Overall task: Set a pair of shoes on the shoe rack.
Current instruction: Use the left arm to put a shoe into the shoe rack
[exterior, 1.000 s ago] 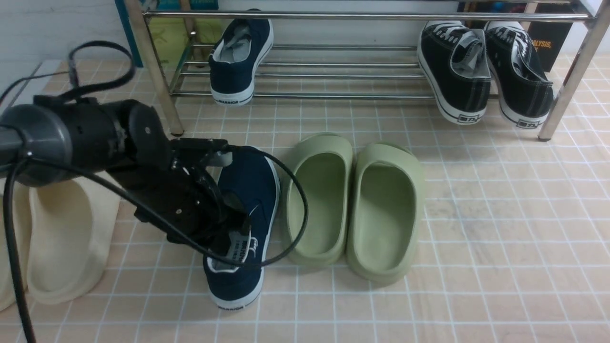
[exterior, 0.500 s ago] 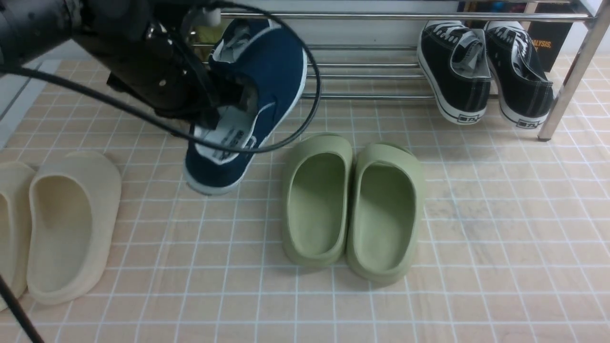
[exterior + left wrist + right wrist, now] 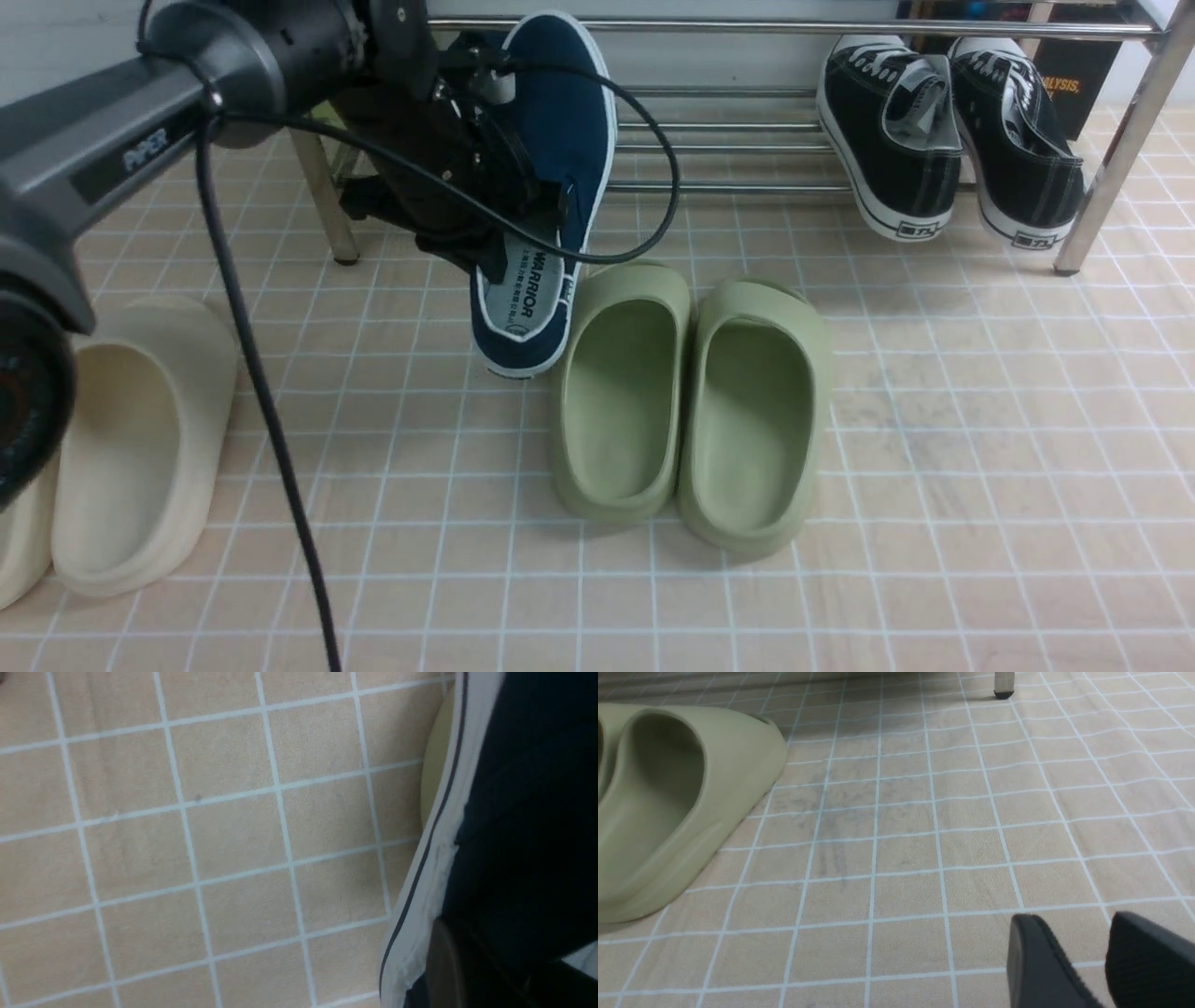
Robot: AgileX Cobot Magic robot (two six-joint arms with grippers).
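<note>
Navy shoe (image 3: 560, 121) near olive slides (image 3: 621, 401)

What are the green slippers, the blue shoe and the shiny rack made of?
Green slippers: probably foam or rubber, matte, moulded in one thick smooth piece. Blue shoe: looks like cloth, dull, with a white rubbery sole edge. Rack: metal, likely chromed steel; its thin bars gleam.

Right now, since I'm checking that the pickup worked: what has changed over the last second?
The left gripper closed on the navy-blue canvas slip-on sneaker on the floor beside the olive-green foam slides, lifted it and carried it forward to the chrome-steel shoe rack. Those slides, the black lace-up sneakers and the cream slides stayed put.
</note>
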